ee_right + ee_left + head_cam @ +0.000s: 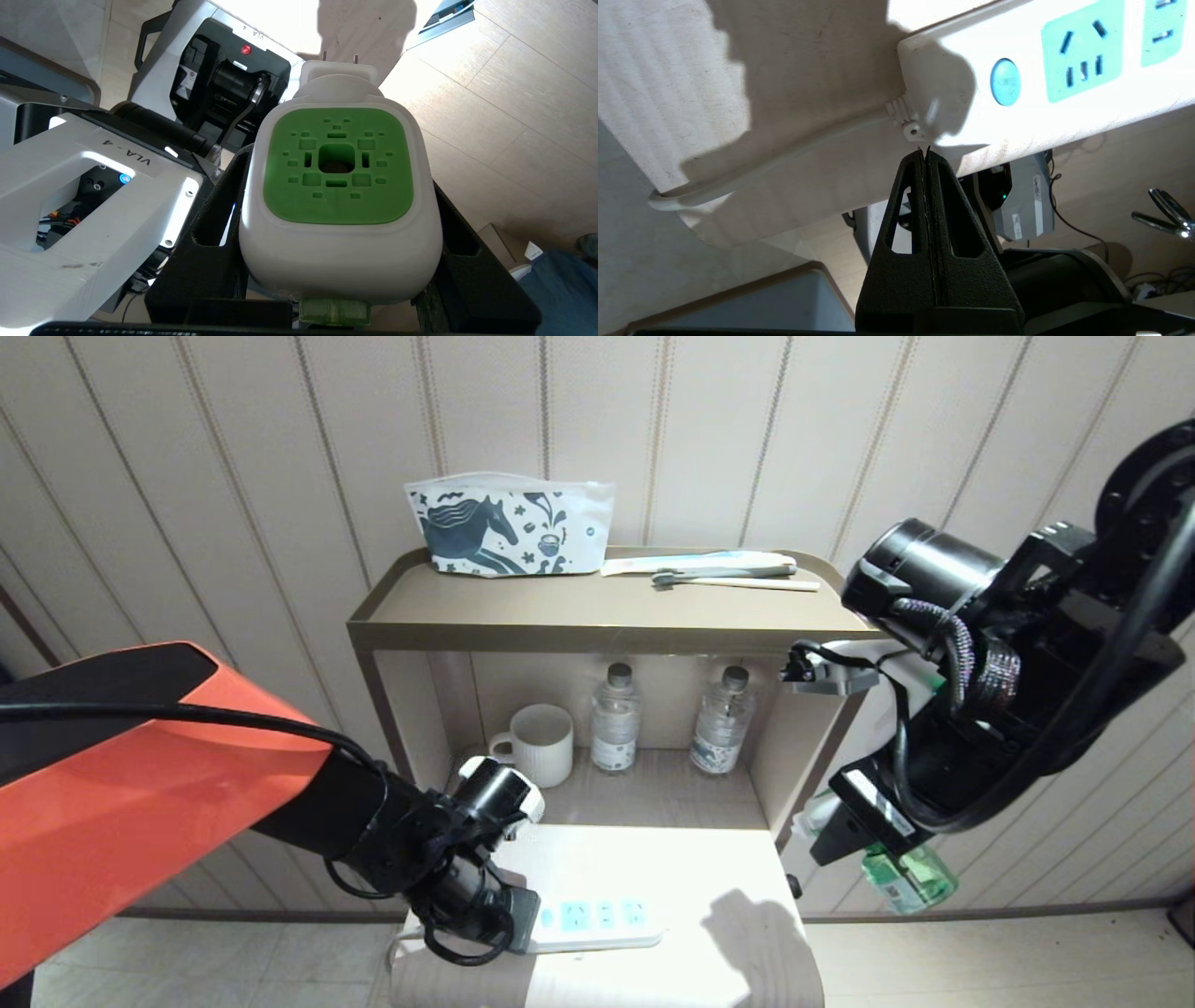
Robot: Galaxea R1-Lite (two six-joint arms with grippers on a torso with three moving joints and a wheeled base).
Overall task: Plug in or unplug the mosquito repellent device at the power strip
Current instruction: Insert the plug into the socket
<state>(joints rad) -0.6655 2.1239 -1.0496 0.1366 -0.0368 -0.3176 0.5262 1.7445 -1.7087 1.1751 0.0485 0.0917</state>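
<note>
The right end effector (pixel 341 261) clamps the white, green-faced mosquito repellent device (pixel 338 186), off the table's right edge. The left end effector (pixel 924 154), pressed shut, touches the long white power strip (pixel 1045 93) near the light wooden table's (pixel 653 868) front edge.

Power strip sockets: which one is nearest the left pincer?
The socket right beside the blue oval button on the power strip, at its cord end where the shut left pincer presses; the others lie farther along.
</note>
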